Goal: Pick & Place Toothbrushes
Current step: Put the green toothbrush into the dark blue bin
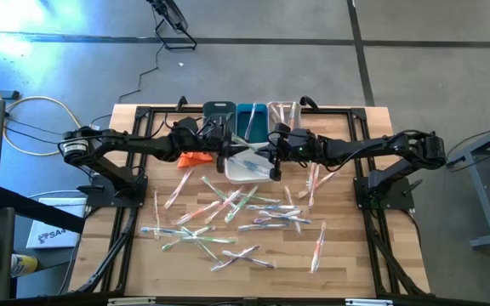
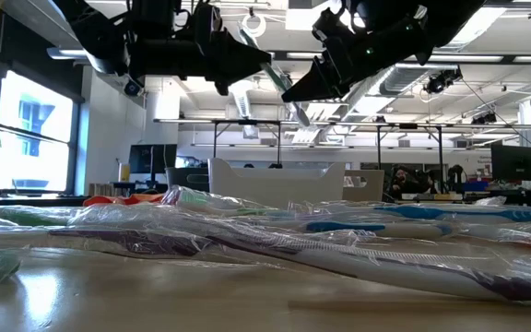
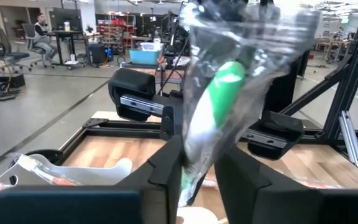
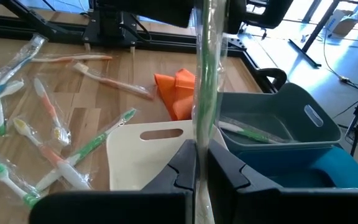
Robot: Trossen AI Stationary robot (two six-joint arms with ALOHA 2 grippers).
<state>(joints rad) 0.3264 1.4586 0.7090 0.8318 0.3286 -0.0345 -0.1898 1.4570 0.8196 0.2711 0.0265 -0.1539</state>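
One green-handled toothbrush (image 3: pixel 219 93) in a clear wrapper hangs in the air between my two grippers, above a white bin (image 1: pixel 247 168). My left gripper (image 1: pixel 230 153) and my right gripper (image 1: pixel 270 156) meet over the middle of the table, the right one shut on this toothbrush (image 2: pixel 284 88), the left one still closing around it. Many more wrapped toothbrushes (image 1: pixel 228 212) lie scattered flat on the near half of the table. One lies inside the dark grey bin (image 4: pixel 291 124). My left gripper (image 3: pixel 197 168) is closing on the wrapped toothbrush between its two fingers at one end, by the lower part of the green handle (image 3: pixel 194 152). The toothbrush runs on away from the fingers, lifted clear of the table. My right gripper (image 4: pixel 201 158) pinches the same toothbrush between its two fingers at the opposite end (image 4: pixel 202 134), wrapper and all. The toothbrush runs straight on from the fingers toward the left gripper and hangs clear above the white bin.
A dark grey bin (image 1: pixel 219 113), a blue bin (image 1: pixel 249 119) and a clear bin (image 1: pixel 283 115) stand in a row at the table's far edge. An orange folded cloth (image 1: pixel 196 159) lies left of the white bin. Black frame rails run along both sides of the table.
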